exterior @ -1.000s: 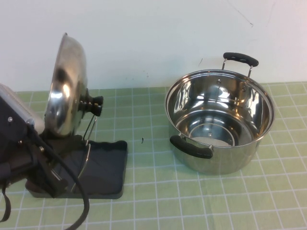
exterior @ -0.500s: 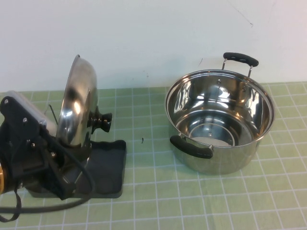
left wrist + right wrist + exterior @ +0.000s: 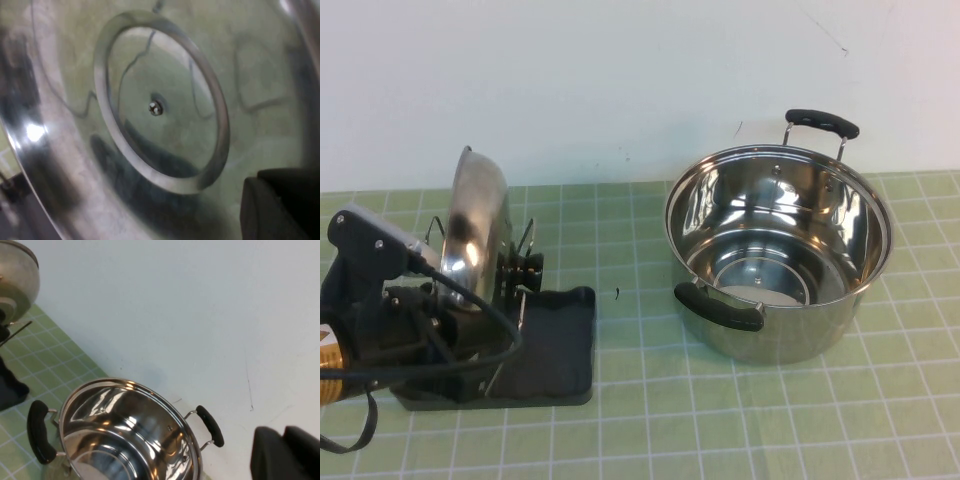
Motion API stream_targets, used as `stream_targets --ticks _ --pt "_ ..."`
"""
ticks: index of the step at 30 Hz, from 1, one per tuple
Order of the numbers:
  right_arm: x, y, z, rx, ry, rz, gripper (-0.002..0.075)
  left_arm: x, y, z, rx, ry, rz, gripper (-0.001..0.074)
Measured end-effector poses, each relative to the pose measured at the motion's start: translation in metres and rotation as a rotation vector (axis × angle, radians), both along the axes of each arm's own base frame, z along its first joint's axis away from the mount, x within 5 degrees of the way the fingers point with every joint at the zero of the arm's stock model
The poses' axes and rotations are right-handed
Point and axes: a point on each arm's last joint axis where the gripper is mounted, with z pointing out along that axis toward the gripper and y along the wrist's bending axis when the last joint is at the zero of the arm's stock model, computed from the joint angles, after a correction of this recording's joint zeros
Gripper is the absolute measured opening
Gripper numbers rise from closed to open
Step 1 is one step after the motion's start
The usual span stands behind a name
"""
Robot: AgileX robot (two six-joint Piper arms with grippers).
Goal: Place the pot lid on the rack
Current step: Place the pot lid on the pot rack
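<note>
The pot lid (image 3: 475,228) stands on edge, its black knob (image 3: 528,268) facing right, down among the wire loops (image 3: 525,238) of the rack (image 3: 555,345). My left gripper (image 3: 438,288) is at the lid's lower left rim and is shut on it. In the left wrist view the lid's shiny underside (image 3: 160,107) fills the picture, with one dark finger (image 3: 280,205) lying against it; the other finger is hidden. My right gripper (image 3: 284,452) is shut and empty, held high above the pot, out of the high view.
The deep steel pot (image 3: 778,250) with two black handles stands open at the right on the green checked mat; it also shows in the right wrist view (image 3: 125,435). A white wall runs close behind. Bare mat lies between rack and pot.
My left gripper has lowered the lid from above the rack down into its wire loops. The lid now stands more upright and lower. The pot has not moved.
</note>
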Motion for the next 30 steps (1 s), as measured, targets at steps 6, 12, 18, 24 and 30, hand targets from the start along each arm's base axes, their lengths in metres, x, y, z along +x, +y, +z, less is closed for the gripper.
stream_targets --ticks 6,12,18,24,30 --pt "-0.001 0.003 -0.001 0.033 0.027 0.024 0.0036 0.002 0.002 0.000 -0.022 0.018 0.054 0.0225" --pt "-0.002 0.003 -0.001 0.040 0.036 0.026 0.0006 0.002 0.002 0.000 -0.045 0.036 0.077 0.0511" --pt "-0.002 0.003 -0.002 0.044 0.045 0.030 0.0000 0.000 0.007 0.010 -0.018 -0.026 0.132 0.0543" --pt "-0.002 0.003 -0.001 0.009 0.021 0.035 -0.0001 -0.012 0.013 0.031 0.004 -0.146 0.191 0.0540" --pt "0.000 0.003 0.008 -0.048 -0.119 0.043 -0.0001 -0.026 0.022 0.055 0.067 -0.312 0.271 0.0462"
